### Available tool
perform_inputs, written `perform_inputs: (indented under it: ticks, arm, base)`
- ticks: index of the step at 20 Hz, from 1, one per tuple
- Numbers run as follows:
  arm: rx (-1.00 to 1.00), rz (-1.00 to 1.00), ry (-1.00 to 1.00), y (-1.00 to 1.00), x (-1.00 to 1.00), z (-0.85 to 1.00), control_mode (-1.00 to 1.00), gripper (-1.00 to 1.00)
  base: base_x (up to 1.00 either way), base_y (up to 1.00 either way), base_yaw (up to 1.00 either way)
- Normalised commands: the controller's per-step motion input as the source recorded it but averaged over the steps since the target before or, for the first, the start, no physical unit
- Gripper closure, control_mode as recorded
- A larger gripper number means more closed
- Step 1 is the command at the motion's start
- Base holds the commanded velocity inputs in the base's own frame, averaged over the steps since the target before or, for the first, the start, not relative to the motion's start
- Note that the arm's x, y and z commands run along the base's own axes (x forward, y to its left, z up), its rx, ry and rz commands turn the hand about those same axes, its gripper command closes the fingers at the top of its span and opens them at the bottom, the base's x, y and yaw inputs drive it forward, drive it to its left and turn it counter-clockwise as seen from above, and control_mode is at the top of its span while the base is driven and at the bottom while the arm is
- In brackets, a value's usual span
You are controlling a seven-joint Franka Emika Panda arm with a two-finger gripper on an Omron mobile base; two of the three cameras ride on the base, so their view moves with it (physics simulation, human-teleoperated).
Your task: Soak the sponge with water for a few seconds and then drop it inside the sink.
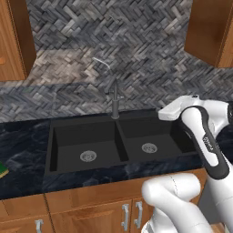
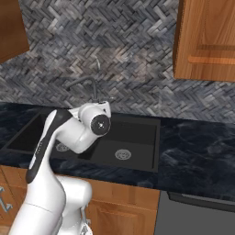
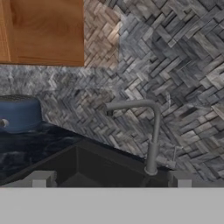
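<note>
Sponge (image 1: 2,171): a sliver of yellow and green shows at the far left edge of the left base view, low in the frame, lying on the dark marbled tabletop (image 1: 22,150), well apart from the sink.

Largest in the scene is a grey herringbone tile wall (image 1: 109,50) that covers the upper half of both base views. Brown wooden wall cabinets (image 1: 211,29) hang in the upper corners. Below the wall, the tabletop runs across the middle of the frame, and wooden base cabinets (image 1: 91,207) with silver handles sit under it along the bottom.

The sink (image 1: 84,136) is matte black with two basins side by side, set into the tabletop at the centre of the left base view. Each basin has a round silver drain; the left one (image 1: 88,156) and the right one (image 1: 149,148) both lie bare. A slim dark faucet (image 1: 115,102) rises from the back rim between the basins.

The white arm (image 1: 202,136) bends up from the lower right of the left base view, its wrist over the right basin.

In the hand view the gripper (image 3: 109,180) looks toward the faucet; its two finger tips stand far apart at the bottom of the frame, holding nothing. A blue-grey rounded container (image 3: 18,113) sits on the tabletop at the left of that view.
</note>
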Motion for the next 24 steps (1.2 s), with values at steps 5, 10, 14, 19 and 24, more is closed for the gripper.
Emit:
perform_inputs:
  ticks: [5,10,14,19,24]
  arm:
    - [0.06,0.01,-0.07,-0.01,0.11,-0.06,-1.00,-1.00]
    - [0.02,0.00,-0.04,0.00,0.17,-0.01,-1.00,-1.00]
    - [0.07,0.00,0.00,0.00,0.28,-0.12,-1.00,-1.00]
    - [0.05,0.00,0.00,0.00,0.28,-0.16,-1.00,-1.00]
    - [0.03,0.01,0.00,0.00,0.08,-0.13,-1.00,-1.00]
  base:
    - [0.00,0.00,0.00]
    - [0.00,0.00,0.00]
    - [0.00,0.00,0.00]
    - [0.00,0.00,0.00]
    - [0.00,0.00,0.00]
